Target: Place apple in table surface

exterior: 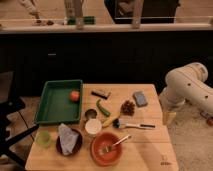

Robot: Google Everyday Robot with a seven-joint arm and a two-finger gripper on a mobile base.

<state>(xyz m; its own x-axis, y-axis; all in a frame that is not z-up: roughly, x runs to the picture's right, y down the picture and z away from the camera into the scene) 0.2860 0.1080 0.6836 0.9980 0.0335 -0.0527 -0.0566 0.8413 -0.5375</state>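
The apple [74,95] is a small round orange-red fruit lying inside the green plastic tray [54,105], near its far right corner. The tray rests on the left part of the light-brown wooden table surface [150,145]. My white arm [187,86] bends down beside the table's right edge. The gripper [169,118] hangs at the arm's lower end, just off the right edge and well away from the apple.
On the table are a dark block [101,93], a grey-blue sponge [140,98], a green pepper [102,107], a brown cluster [128,107], two small cups [93,126], a brush [132,125], an orange-red bowl with a fork [106,148], a green cup [43,138] and a cloth on a dark plate [68,140]. A dark counter stands behind.
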